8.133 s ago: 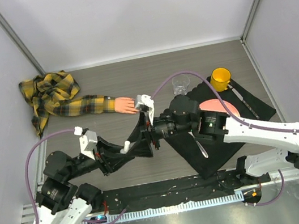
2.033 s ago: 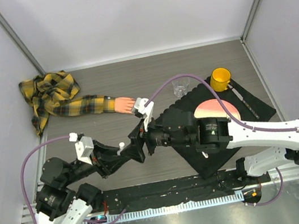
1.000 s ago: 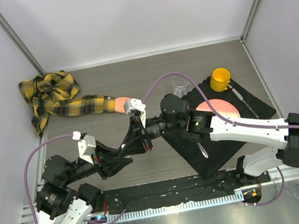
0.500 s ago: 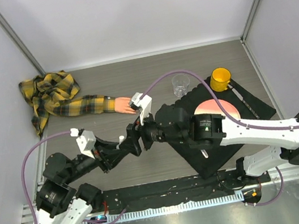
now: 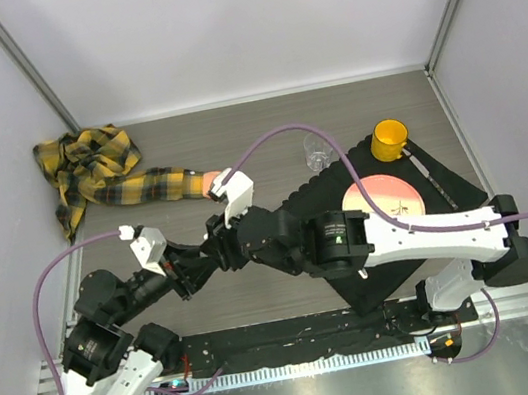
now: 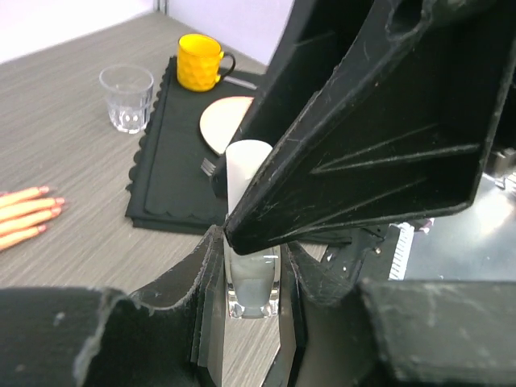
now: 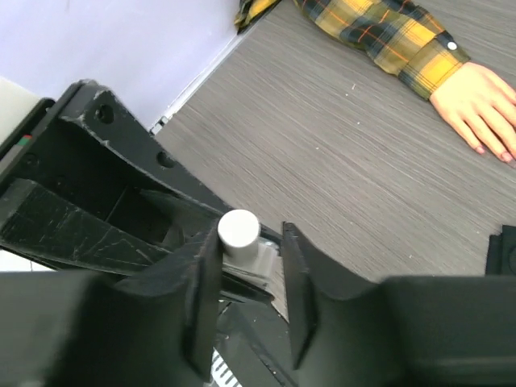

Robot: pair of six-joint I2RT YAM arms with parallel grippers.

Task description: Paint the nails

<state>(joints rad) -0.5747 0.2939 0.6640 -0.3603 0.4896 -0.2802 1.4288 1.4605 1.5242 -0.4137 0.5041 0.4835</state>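
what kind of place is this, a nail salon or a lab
Most likely a robotics lab test cell, not a salon: plain white walls box in a wood-grain table, two robot arms stand at its near edge, and the props are a fake hand in a plaid sleeve and a yellow mug.

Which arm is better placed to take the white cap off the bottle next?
Likely right: the right gripper has its open jaws either side of the white cap, while the left gripper is shut on the bottle, steadying it.
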